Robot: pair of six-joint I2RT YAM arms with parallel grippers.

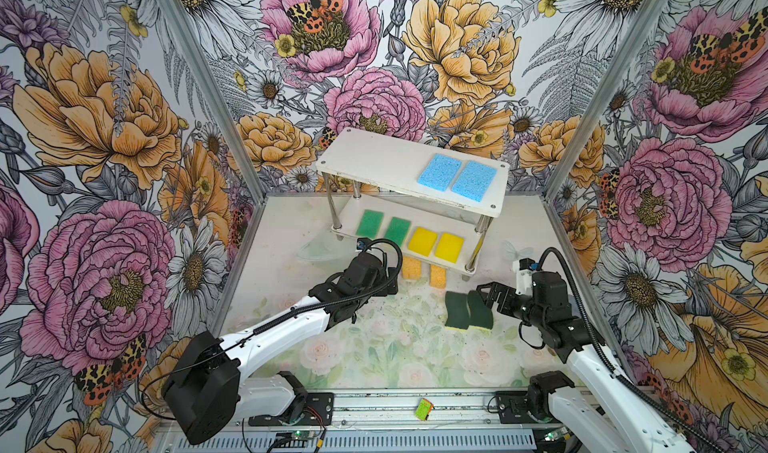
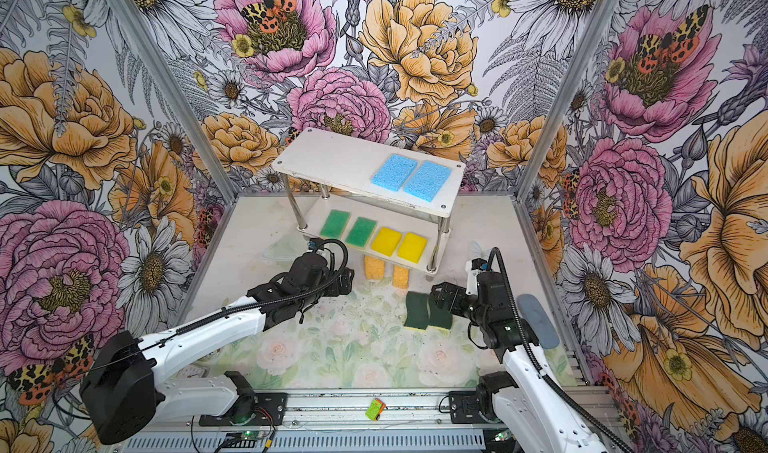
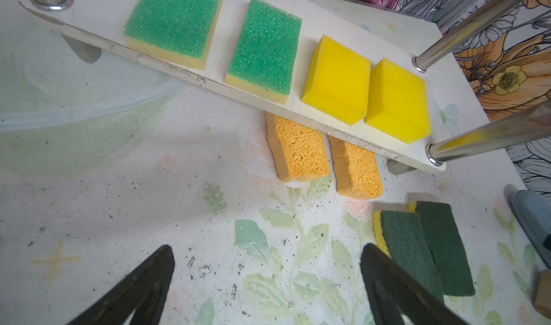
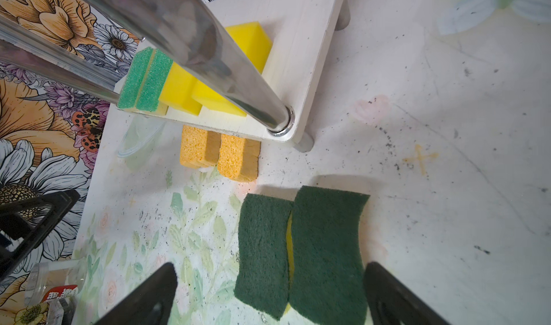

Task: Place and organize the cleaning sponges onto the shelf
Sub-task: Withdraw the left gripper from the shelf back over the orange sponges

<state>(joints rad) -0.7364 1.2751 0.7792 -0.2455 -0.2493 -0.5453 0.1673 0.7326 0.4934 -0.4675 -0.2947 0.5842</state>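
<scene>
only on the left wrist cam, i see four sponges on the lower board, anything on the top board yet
Observer: Yes, two light blue sponges lie flat, side by side, on the right part of the top board.
Operator: ok where's the right gripper
Observer: The right gripper is at the dark green sponges on the table, jaws open and holding nothing.
Operator: any sponges on the table outside my view
Observer: None show in the top views. There is only the dark green pair and the two orange sponges poking out from under the lower board.
</scene>
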